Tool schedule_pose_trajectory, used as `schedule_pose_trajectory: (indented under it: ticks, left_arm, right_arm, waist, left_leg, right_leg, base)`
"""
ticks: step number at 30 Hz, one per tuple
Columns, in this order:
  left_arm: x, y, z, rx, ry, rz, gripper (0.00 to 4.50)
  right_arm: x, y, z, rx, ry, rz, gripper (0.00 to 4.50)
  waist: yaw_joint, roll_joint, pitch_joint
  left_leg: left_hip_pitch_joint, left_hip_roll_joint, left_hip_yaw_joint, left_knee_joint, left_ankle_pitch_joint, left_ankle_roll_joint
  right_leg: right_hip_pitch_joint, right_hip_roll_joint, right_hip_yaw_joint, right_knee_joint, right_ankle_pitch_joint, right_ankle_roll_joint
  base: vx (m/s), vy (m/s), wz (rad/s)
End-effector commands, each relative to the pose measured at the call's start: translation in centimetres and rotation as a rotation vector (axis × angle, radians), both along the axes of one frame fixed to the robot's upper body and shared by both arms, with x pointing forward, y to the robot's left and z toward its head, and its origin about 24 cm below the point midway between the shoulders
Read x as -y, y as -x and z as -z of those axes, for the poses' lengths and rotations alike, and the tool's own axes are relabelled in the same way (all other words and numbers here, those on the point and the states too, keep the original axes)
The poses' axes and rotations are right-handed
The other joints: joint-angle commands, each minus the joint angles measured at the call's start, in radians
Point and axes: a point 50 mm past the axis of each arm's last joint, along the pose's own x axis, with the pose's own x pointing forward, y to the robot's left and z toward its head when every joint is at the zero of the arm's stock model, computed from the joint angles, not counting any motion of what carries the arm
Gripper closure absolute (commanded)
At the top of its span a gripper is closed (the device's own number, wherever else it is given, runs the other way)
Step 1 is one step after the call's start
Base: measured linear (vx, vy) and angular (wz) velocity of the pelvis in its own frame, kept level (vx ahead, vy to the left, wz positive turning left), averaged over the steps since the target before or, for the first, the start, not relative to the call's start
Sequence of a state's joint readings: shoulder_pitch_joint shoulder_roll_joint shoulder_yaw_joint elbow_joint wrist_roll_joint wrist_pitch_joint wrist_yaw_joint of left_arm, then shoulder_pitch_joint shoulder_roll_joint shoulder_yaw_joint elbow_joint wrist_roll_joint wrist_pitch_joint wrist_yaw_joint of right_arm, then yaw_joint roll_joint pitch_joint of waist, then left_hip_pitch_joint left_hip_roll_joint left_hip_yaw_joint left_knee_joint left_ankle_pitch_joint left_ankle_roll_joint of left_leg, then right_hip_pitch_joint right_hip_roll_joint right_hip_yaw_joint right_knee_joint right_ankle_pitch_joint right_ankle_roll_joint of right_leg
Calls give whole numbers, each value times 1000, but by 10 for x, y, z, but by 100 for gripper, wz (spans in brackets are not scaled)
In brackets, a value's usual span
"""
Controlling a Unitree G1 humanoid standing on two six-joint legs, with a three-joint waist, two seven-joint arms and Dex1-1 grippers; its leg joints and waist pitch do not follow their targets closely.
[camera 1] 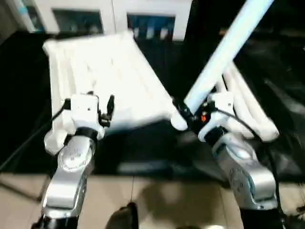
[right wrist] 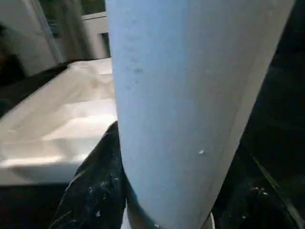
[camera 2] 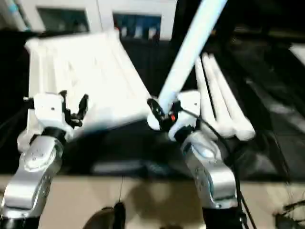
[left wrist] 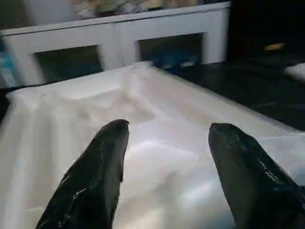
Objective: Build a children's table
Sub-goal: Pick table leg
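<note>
Status: assembly at its start; no leg seated yet, as far as the views show.

The tabletop lies underside up on the dark work surface, in front of the white cabinet. Ribs are faintly visible; the corner sockets are too blurred to make out.

Right gripper: jaws closed around one leg, gripping near its lower end. The leg slants up and away from the gripper, its lower end at the near right corner of the tabletop. Whether it touches or enters a socket cannot be told.

Left gripper: jaws open, nothing between them, hovering above the near left part of the tabletop. In the left wrist view the two fingers stand apart over the white plastic.

Spare legs: lying side by side on the surface to the right of the tabletop, roughly three, count uncertain.

Judgement: first leg in hand and being brought to its corner. Left to do: seat this leg, then the remaining ones, then presumably turn the table upright.
</note>
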State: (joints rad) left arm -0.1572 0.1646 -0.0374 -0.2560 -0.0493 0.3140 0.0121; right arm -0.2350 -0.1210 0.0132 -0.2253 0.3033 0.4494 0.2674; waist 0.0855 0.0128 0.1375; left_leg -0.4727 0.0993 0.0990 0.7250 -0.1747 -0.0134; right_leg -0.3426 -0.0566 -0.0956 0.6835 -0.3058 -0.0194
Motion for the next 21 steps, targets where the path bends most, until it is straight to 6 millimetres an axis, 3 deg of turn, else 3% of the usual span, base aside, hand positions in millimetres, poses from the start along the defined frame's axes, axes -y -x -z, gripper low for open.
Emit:
schedule_pose_trajectory:
  ticks: [1,2,3,4,5,6,7,8,9,11,12,13,14,15,16,17,18,19,20,21]
  left_arm:
    - [-2,-2,-6,16,-12,11,146]
    - [-2,-3,-7,18,-11,13,146]
    - [-2,-3,-7,21,-9,14,146]
    - [-4,-3,-8,21,-7,11,146]
    - [-5,-4,-8,25,-4,8,146]
    - [-5,-4,-8,28,-3,7,146]
    - [-6,-5,-8,25,-6,-1,146]
    - [-8,-5,-8,22,-9,-8,146]
    - [-9,-5,-9,23,-15,-14,146]
    - [-10,-5,-9,21,-21,-17,146]
    - [-10,-5,-9,21,-24,-19,146]
    - [-11,-5,-9,21,-19,-21,146]
    - [-12,-5,-9,20,-17,-22,146]
    - [-12,-5,-9,20,-16,-23,146]
    - [-13,-5,-9,20,-17,-26,146]
    - [-13,-5,-9,21,-19,-27,146]
    - [-14,-5,-9,17,-15,-28,146]
    - [-14,-5,-9,16,-14,-28,146]
    - [-14,-4,-8,14,-11,-27,146]
    - [-14,-4,-8,11,-6,-20,146]
  right_arm:
    - [4,-2,-9,40,1,10,263]
    - [4,-2,-9,41,4,9,263]
    - [4,-2,-9,46,15,7,263]
    - [3,-3,-10,49,38,-7,263]
    - [2,-3,-10,47,50,-20,263]
    - [2,-3,-10,45,54,-26,263]
    - [1,-3,-10,43,56,-32,263]
    - [-2,-3,-9,44,62,-45,263]
    - [-6,-2,-9,44,69,-62,263]
    - [-7,-2,-8,42,69,-68,263]
    - [-8,-2,-8,39,71,-74,263]
    - [-9,-2,-8,40,75,-81,263]
    - [-10,-2,-7,38,72,-86,263]
    - [-11,-2,-7,37,69,-88,263]
    - [-11,-2,-7,38,66,-94,263]
    - [-12,-2,-8,38,63,-98,263]
    - [-12,-2,-7,30,49,-100,263]
    - [-12,-2,-7,28,45,-99,263]
    - [-11,-2,-7,25,37,-93,263]
    - [-11,-2,-7,25,35,-92,263]
  waist:
    - [-3,-13,-28]
    - [-6,-4,-34]
    - [-23,6,-47]
    - [-35,20,-67]
    - [-58,34,-68]
    - [-66,29,-66]
    - [-59,28,-54]
    - [-57,20,-53]
    - [-61,15,-52]
    - [-60,20,-52]
    - [-60,35,-49]
    - [-62,35,-43]
    - [-72,45,-36]
    - [-74,46,-36]
    - [-84,49,-34]
    - [-81,40,-6]
    - [-78,29,1]
    - [-69,24,-1]
    - [-46,11,-9]
    - [-21,12,-14]
  left_leg:
    - [17,55,-38,-52,-76,-36]
    - [32,73,-42,-94,-121,-41]
    - [65,121,-59,-167,-183,-26]
    - [87,151,-77,-178,-200,-7]
    - [86,169,-88,-194,-208,25]
    - [75,164,-85,-197,-206,39]
    - [21,97,-104,-211,-217,79]
    - [5,59,-111,-199,-200,84]
    - [0,46,-116,-180,-142,89]
    - [-2,44,-118,-173,-87,99]
    - [5,48,-134,-192,-151,90]
    - [13,48,-144,-204,-213,78]
    - [29,45,-173,-230,-338,47]
    - [40,40,-182,-235,-391,32]
    - [138,99,-166,-211,-536,1]
    - [140,116,-160,-225,-729,-42]
    - [145,105,-132,-227,-761,-73]
    - [132,95,-112,-218,-700,-67]
    - [81,78,-62,-185,-421,0]
    - [56,80,-26,-132,-173,68]
  right_leg:
    - [49,-197,87,-196,-579,-17]
    - [55,-174,69,-190,-544,-19]
    - [32,-107,46,-163,-365,-31]
    - [21,-96,43,-140,-237,-53]
    - [26,-100,42,-111,-46,-101]
    - [31,-108,46,-108,10,-120]
    - [64,-119,13,-107,-1,-144]
    - [75,-139,2,-135,-106,-129]
    - [77,-154,-7,-151,-161,-126]
    - [83,-159,-18,-160,-167,-129]
    - [88,-133,-36,-151,-208,-123]
    - [84,-119,-39,-147,-243,-123]
    - [87,-89,-39,-130,-313,-127]
    - [86,-82,-32,-128,-337,-131]
    - [24,-75,5,-142,-355,-154]
    - [29,-82,24,-147,-403,-166]
    - [30,-95,44,-167,-418,-171]
    - [49,-112,59,-186,-443,-176]
    - [118,-154,97,-219,-482,-174]
    - [145,-190,114,-249,-536,-148]
  base:
    - [-105,-86,-35]
    - [-91,-13,-21]
    - [-91,-13,-21]
    - [-98,-14,-5]
    - [-73,-21,-13]
    - [-73,-21,-13]
    - [-61,-10,-6]
    - [-49,-17,25]
    - [-49,-17,25]
    - [-17,-28,39]
    - [-14,-32,37]
    - [1,-22,38]
    - [31,-11,45]
    - [31,-11,45]
    - [45,-25,49]
    - [46,-40,37]
    - [46,-40,37]
    - [81,-41,16]
    - [128,-20,6]
    - [128,-20,6]
